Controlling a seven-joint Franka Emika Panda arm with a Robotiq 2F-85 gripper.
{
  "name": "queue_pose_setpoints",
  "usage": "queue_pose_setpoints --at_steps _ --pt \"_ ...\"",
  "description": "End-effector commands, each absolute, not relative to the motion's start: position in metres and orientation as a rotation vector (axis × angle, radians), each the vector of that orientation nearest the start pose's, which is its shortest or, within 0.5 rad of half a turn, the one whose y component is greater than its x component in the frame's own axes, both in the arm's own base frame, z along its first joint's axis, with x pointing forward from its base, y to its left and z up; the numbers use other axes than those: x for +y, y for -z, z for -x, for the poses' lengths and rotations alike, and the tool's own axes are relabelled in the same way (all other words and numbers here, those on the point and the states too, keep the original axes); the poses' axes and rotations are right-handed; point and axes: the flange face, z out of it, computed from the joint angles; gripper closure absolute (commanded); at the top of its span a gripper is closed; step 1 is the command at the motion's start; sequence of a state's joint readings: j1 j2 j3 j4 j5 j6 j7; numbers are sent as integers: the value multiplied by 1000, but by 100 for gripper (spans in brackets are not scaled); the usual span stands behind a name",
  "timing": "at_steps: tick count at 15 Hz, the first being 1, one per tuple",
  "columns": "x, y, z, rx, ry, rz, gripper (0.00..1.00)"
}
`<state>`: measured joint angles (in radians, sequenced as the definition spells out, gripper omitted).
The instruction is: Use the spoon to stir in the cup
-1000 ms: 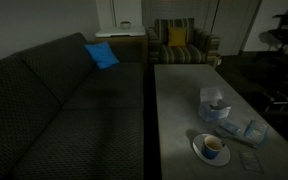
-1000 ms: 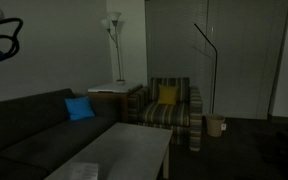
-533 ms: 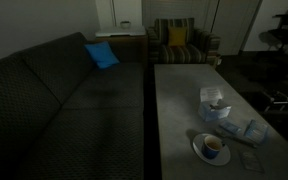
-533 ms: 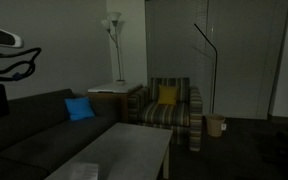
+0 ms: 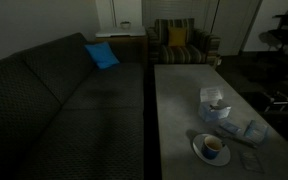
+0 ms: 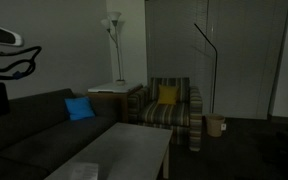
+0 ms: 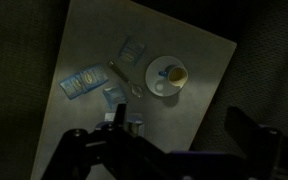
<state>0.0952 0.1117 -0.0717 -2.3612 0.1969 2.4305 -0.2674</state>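
Tool [image 7: 156,142] wide apart, empty, high above cup [image 7: 174,73]; spoon [image 7: 125,80] seemingly beside saucer [image 7: 158,86].

Coarse woven cloth, dark and matt, is seen on the sofa [image 5: 54,100]. The table top [image 5: 174,100] is read as smooth, matt grey; its material cannot be told. The blue cup [image 5: 213,146] and white saucer [image 5: 197,151] are slightly glossy, ceramic-like. A faint metallic sheen is noted on the spoon [image 7: 125,79]. The cushion [image 5: 101,55] is plain blue cloth and the armchair [image 5: 180,52] striped upholstery.
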Motion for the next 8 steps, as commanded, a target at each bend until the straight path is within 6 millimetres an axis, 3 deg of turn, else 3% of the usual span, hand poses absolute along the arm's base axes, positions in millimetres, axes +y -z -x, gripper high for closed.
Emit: queue_pose_setpoints --at_steps 1,4,8 --pt "12 -278 -503 -210 -41 3013 0" --pt "19 -282 -501 -276 11 3026 0" --pt "36 -287 -496 -510 67 3013 0"
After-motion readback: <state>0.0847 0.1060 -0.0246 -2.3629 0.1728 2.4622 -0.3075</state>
